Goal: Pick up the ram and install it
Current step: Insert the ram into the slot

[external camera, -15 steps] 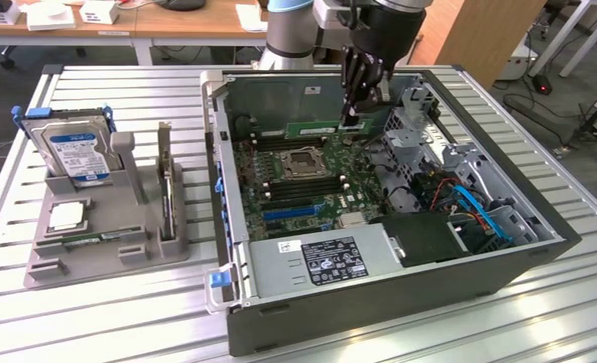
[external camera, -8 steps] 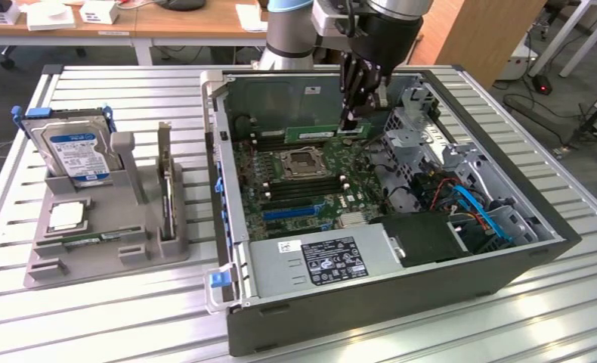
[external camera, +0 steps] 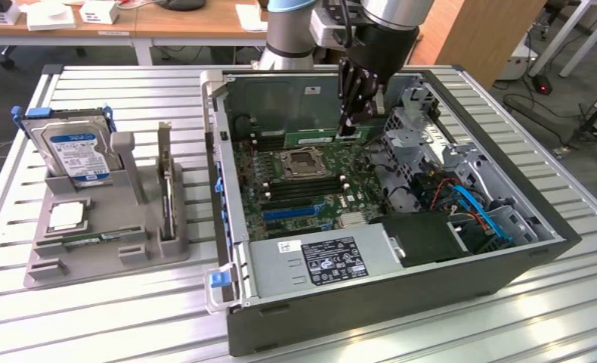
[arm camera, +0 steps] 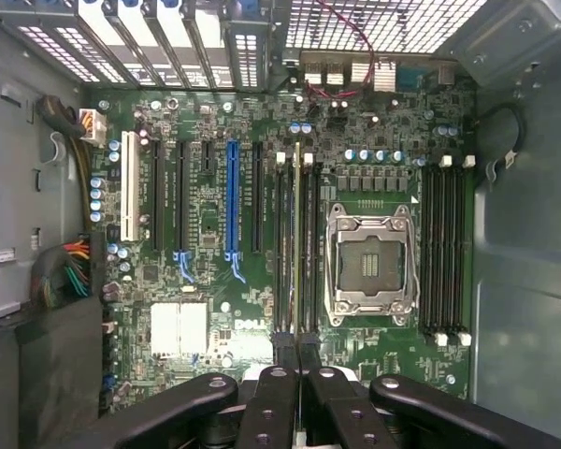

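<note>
The end effector (arm camera: pixel 297 346) is pinched almost shut on the ram (arm camera: pixel 296 234), holding it edge-down over the memory slots (arm camera: pixel 310 243) beside the empty processor socket (arm camera: pixel 367 262). Seating it well likely means keeping it parallel to one slot and pressing straight down, evenly.

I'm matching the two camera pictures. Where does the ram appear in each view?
Exterior view: the ram, a green strip held by the gripper, over the motherboard.
Wrist view: the ram, edge-on, a thin line among the memory slots.
Shared landmark: the empty processor socket.
</note>
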Robot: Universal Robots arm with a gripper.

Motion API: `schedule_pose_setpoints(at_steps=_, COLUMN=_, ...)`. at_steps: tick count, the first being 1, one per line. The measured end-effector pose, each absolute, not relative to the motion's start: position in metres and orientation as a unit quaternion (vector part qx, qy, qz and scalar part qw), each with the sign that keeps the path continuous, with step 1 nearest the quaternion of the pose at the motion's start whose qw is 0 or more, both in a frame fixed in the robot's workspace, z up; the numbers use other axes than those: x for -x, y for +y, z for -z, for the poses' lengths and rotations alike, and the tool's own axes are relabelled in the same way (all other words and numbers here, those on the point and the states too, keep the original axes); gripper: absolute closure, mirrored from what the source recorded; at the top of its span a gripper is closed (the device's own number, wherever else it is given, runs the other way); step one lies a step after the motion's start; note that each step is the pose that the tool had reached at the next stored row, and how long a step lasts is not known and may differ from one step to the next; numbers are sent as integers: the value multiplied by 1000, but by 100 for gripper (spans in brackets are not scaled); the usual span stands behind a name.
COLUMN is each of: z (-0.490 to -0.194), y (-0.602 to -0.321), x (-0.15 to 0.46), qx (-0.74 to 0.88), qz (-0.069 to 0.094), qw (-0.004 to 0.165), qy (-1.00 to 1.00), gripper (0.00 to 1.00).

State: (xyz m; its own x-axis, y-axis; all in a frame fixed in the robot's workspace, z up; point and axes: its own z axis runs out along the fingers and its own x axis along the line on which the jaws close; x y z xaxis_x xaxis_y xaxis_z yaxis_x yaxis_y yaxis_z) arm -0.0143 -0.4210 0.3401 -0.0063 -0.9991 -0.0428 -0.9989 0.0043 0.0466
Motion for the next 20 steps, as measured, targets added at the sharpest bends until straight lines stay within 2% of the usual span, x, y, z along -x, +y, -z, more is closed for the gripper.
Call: schedule_pose_setpoints(at_steps=20, z=-328, y=-421, x=16, qx=-705, qz=32, qw=1, qy=-709, gripper=89)
